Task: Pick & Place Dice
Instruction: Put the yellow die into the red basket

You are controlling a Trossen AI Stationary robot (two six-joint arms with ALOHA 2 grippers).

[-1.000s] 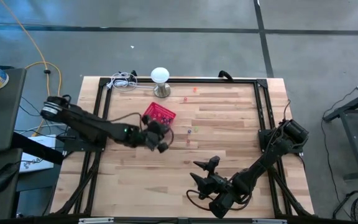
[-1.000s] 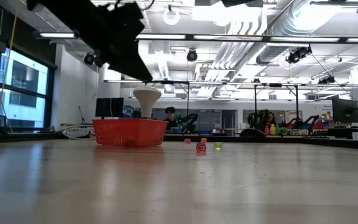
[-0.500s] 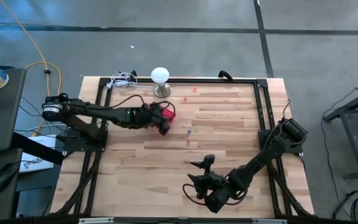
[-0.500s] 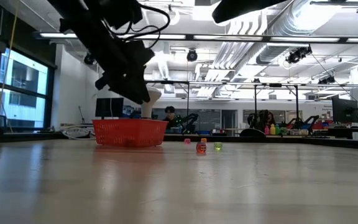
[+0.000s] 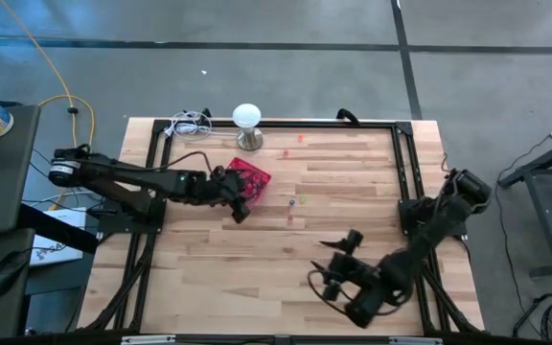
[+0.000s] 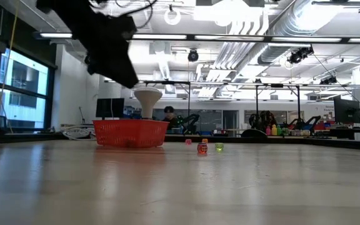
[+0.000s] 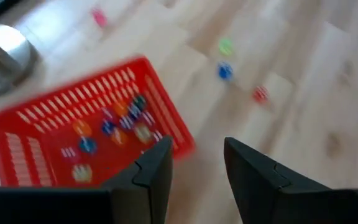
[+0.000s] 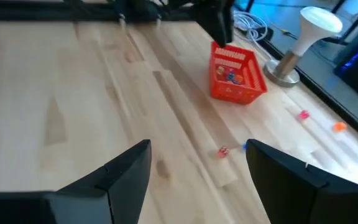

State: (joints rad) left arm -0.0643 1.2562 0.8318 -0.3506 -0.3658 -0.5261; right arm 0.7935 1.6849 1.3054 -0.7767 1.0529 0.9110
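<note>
Partway: several dice (image 7: 114, 127) lie in the red basket (image 7: 17, 158); five loose dice remain on the table (image 5: 343, 182), a red one (image 7: 260, 94) among them; left gripper (image 7: 194, 165) hangs just beside the basket, jaws apart, apparently empty; right gripper (image 8: 194, 171) moves over the front right of the table, jaws wide, holding nothing.

red mesh basket (image 5: 248, 178), white lamp (image 5: 246, 119), coiled cable (image 5: 192, 124), wooden table (image 5: 353, 182)

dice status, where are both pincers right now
Left pincer open, empty, beside red basket. Right pincer open, moving over front right of table. Several dice in basket; few loose dice remain. Nothing blocking.
</note>
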